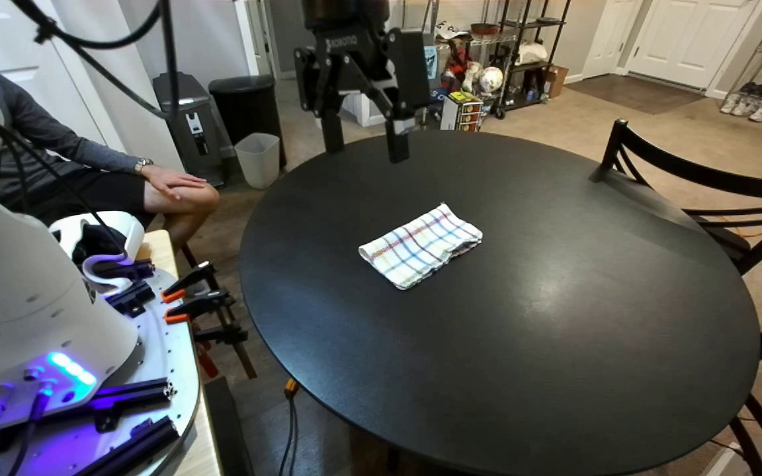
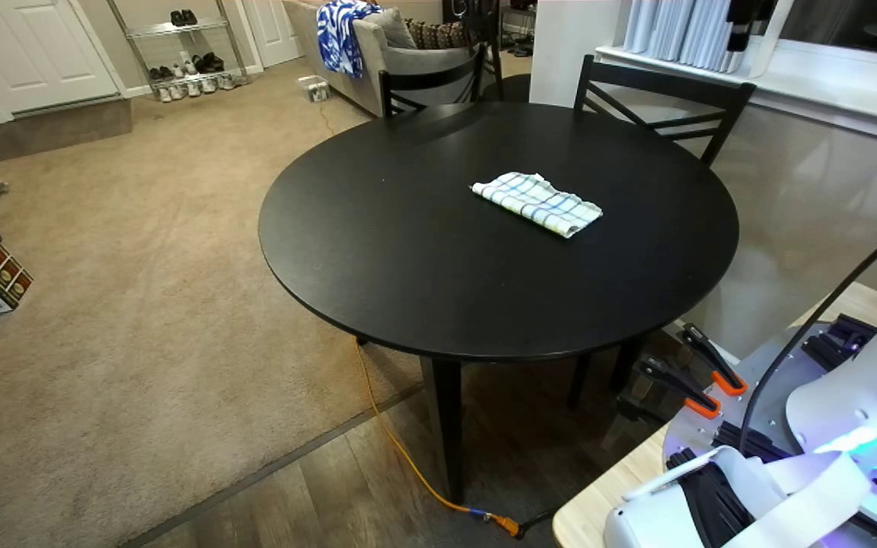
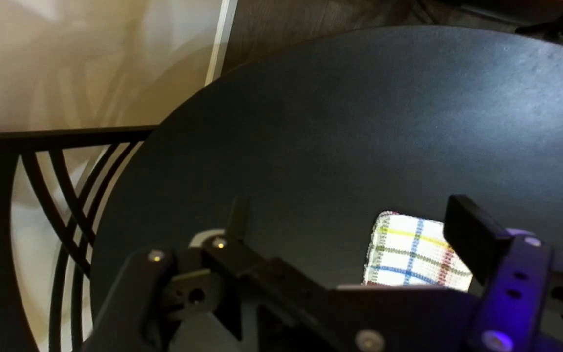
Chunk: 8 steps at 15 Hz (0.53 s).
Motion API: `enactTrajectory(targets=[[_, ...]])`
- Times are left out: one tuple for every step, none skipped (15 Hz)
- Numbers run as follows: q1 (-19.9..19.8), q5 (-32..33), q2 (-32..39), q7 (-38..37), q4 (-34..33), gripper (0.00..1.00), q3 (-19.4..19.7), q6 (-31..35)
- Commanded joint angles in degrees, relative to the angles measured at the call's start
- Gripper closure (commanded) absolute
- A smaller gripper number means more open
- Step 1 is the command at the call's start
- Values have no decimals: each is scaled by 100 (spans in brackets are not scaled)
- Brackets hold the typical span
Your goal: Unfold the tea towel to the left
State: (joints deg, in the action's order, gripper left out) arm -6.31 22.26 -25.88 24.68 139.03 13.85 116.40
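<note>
The tea towel is a white cloth with a blue, red, green and yellow check. It lies folded into a narrow rectangle on the round black table in both exterior views (image 1: pixel 421 246) (image 2: pixel 536 204). Layered edges show along one long side. Part of it also shows in the wrist view (image 3: pixel 403 249), where gripper parts hide the rest. My gripper (image 1: pixel 365 140) hangs above the table, higher than the towel and apart from it. Its fingers are spread wide with nothing between them. In the wrist view, the gripper (image 3: pixel 352 220) has its right finger overlapping the towel's right part.
The round black table (image 1: pixel 553 370) fills the middle of the scene. Black chairs (image 1: pixel 705 198) (image 2: pixel 659 99) stand against its edge. The robot base stands on a wooden stand with clamps (image 1: pixel 196 301) beside the table. A person (image 1: pixel 90 152) sits near the base.
</note>
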Motion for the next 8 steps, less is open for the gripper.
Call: enactTrajectory(targets=[[66, -223, 825, -104, -571, 0, -76, 292], [87, -321, 1047, -71, -757, 0, -69, 324], [81, -387, 1222, -67, -879, 0, -85, 393], [89, -495, 1429, -39, -1045, 0, -96, 456], [86, -586, 1605, -13, -1176, 0, -113, 514], [95, -735, 1806, 30, -1343, 0, -129, 549], [93, -856, 1973, 51, -1470, 0, -151, 601], [108, -1045, 2139, 113, -1611, 0, -175, 617]])
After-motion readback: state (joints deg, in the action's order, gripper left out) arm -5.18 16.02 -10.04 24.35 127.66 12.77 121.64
